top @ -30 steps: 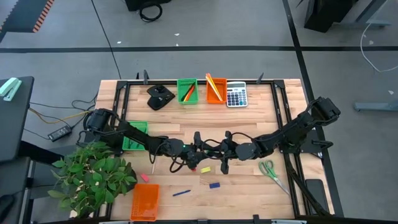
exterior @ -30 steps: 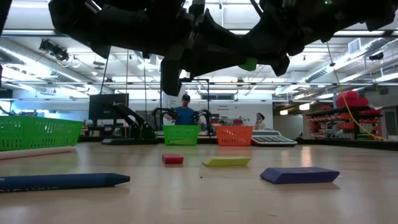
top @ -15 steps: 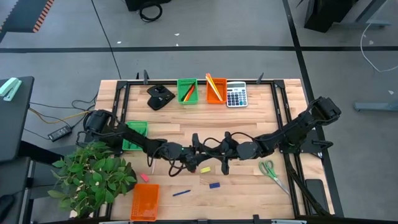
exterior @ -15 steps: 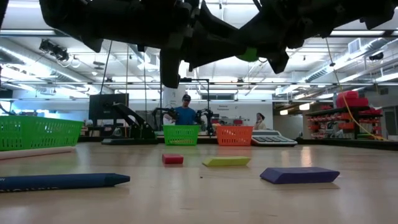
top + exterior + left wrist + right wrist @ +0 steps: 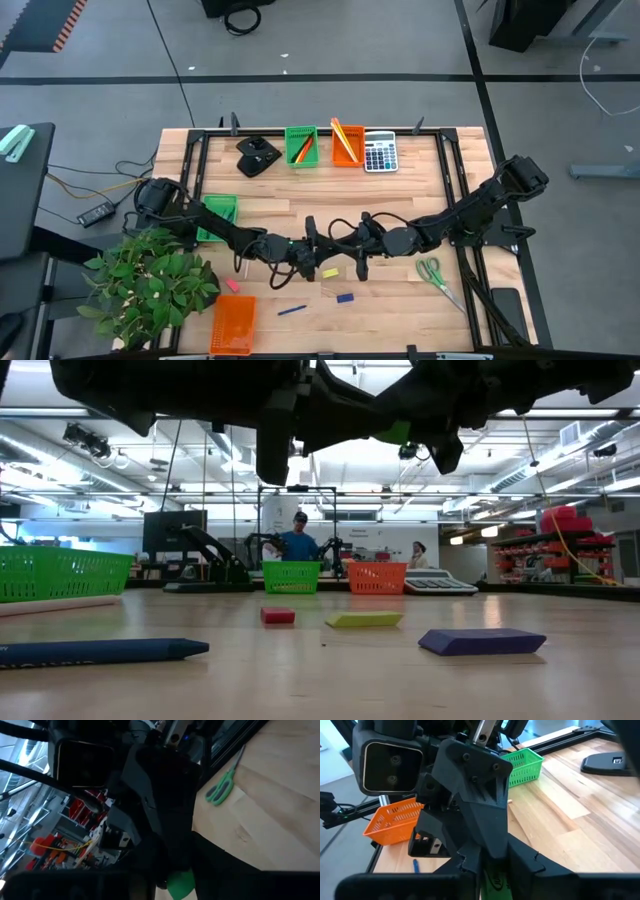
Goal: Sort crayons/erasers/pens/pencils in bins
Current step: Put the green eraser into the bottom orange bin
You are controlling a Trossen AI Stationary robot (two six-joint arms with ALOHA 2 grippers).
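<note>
A green eraser [image 5: 495, 880] hangs above the table's middle, with my right gripper [image 5: 338, 244] shut on it. It also shows in the left wrist view [image 5: 180, 882] and the low view [image 5: 395, 432]. My left gripper [image 5: 314, 248] faces the right one head-on, close up against the eraser; I cannot tell whether it touches it. A red eraser [image 5: 277, 615], a yellow eraser [image 5: 364, 619] and a blue eraser [image 5: 481, 641] lie flat on the table below. A blue pen [image 5: 95, 651] lies nearer the front edge. My right gripper pinches the green eraser's near end [image 5: 494, 885] between its two fingers, coming almost level from the table's right side. The eraser is lifted well clear of the table and sticks out toward the left gripper.
A green bin [image 5: 300, 146] and an orange bin [image 5: 346, 143] with sticks, and a calculator [image 5: 379, 153], stand at the far edge. Another green bin [image 5: 217, 218] is at the left, an orange bin [image 5: 235, 325] at the near left beside a plant [image 5: 150, 285]. Scissors [image 5: 432, 272] lie at the right.
My left gripper has shifted a little toward the table's near edge while staying up against the right gripper, and it has rolled slightly. The green eraser stays in the right gripper, clear of the table.
</note>
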